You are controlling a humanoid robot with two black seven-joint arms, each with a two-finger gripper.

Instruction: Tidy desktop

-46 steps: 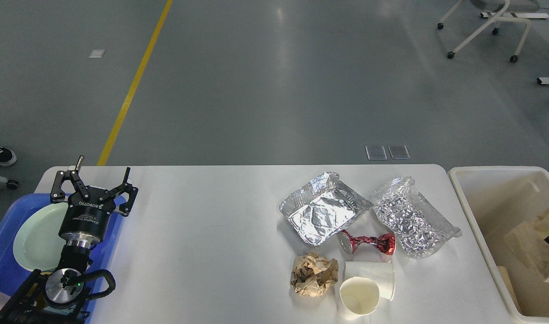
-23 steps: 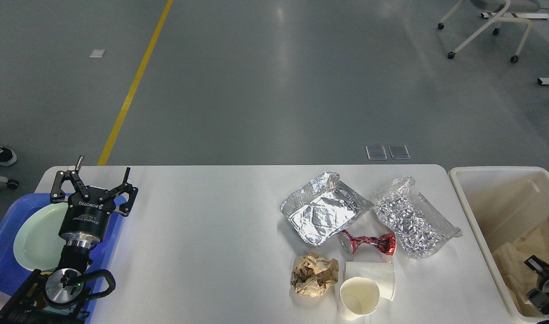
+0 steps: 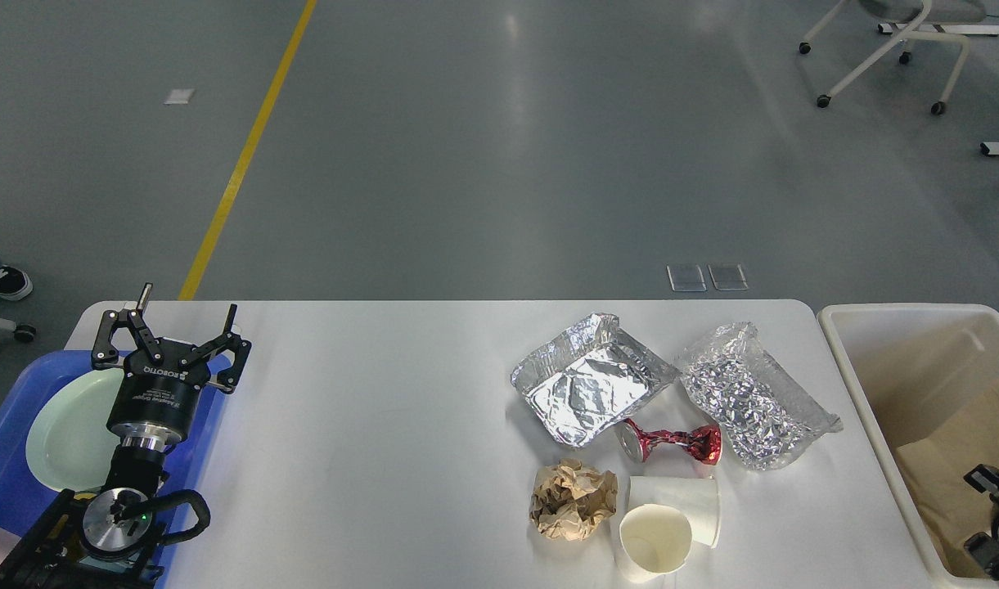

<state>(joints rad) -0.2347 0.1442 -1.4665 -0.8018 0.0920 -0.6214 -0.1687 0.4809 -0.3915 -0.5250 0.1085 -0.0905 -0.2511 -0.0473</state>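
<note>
1. Tray w/ plate in it: tabletop left edge.
2. Foil pan, foil bag just right of it: right half, nr far edge.
3. Crushed can before both.
4. Paper wad, cups to its right: near edge.
5. Bin off right edge.

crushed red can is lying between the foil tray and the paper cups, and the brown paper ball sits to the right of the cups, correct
Not quite. The head view shows the crushed red can lying between the foil tray and the paper cups, as you say, but the brown paper ball sits to the left of the cups, touching or nearly touching them, not to the right.
</note>
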